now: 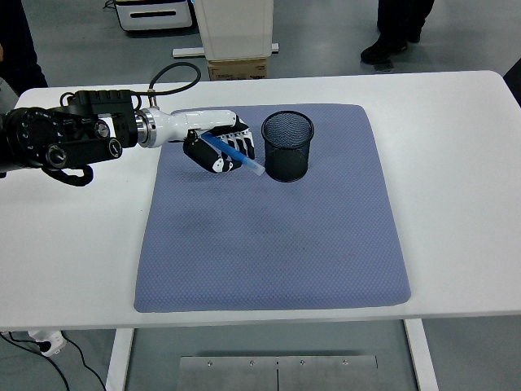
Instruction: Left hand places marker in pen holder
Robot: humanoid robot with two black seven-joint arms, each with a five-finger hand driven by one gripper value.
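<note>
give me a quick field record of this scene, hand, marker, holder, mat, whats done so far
left hand: shut on the marker, raised over the mat just left of the pen holder
right hand: not in view
marker: blue, tilted, lower tip pointing toward the holder's side
pen holder: black mesh cup, upright on the mat's far part; nothing can be seen inside
mat: blue-grey, lying flat on the white table
task status: marker held, not yet in the holder
background: a person's feet at the top edge
</note>
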